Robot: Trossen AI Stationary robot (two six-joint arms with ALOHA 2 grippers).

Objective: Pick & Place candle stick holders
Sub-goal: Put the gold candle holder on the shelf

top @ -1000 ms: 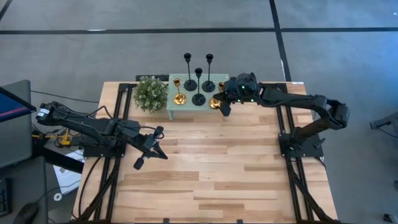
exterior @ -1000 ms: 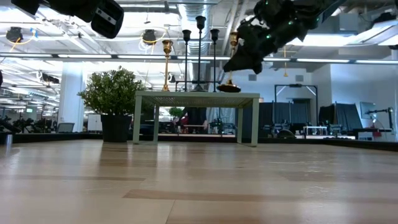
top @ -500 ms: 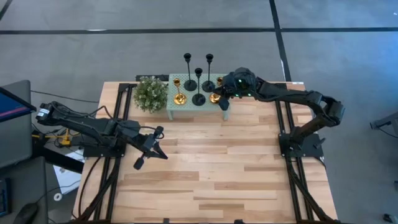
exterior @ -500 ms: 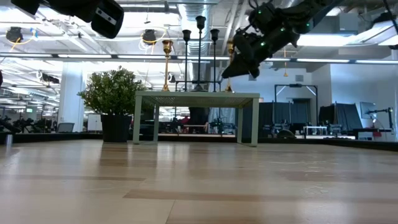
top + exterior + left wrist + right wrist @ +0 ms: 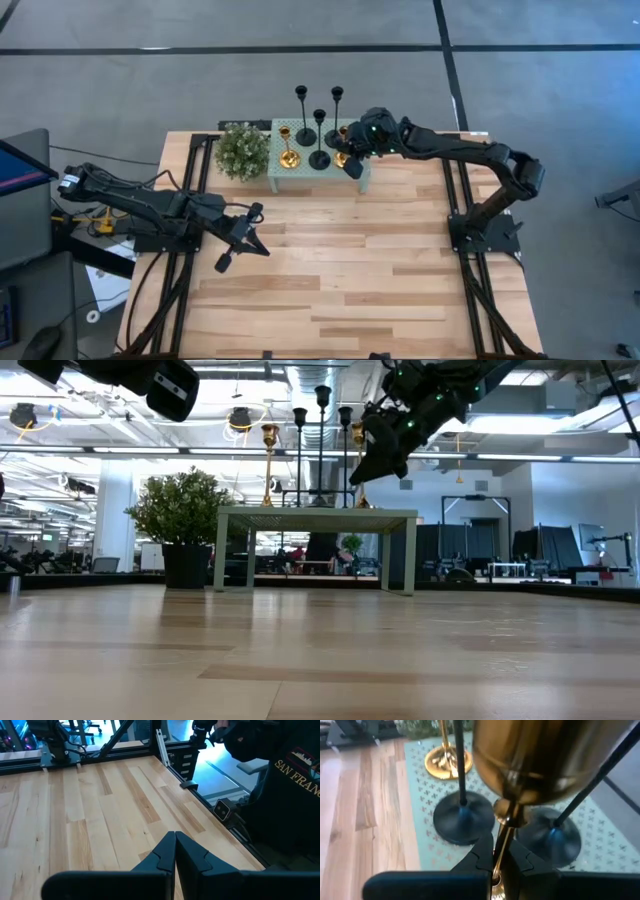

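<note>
Brass holder: a shiny gold candle stick holder (image 5: 530,765) is being gripped by its thin stem in the right gripper (image 5: 496,857); its wide cup is sitting just above the closed fingers in the right wrist view.
Writing: white letters reading "SAN FRANC", cut by the picture edge, are showing on the dark top of a person (image 5: 280,785) standing beyond the table edge in the left wrist view.
Right gripper: its fingers are pressing together on the stem, and it is hanging over the right part of the small green table (image 5: 355,178), with the held holder's foot just above the tabletop in the low view.
Held holder's neighbours: two black holders' round bases (image 5: 462,822) are standing on the patterned green top just past the fingers, and the second gold holder (image 5: 288,150) is standing farther along toward the plant.
Black holders: three matte black holders (image 5: 319,135) with thin stems and flat round bases are standing upright in a cluster on the green table, just left of the right gripper.
Plant: a small green potted plant (image 5: 243,152) is sitting beside the green table's left end.
Left gripper: the left gripper (image 5: 240,240) is hovering over the bare wooden table (image 5: 350,270), well apart from the holders, its fingers (image 5: 192,857) pressed together on nothing.
</note>
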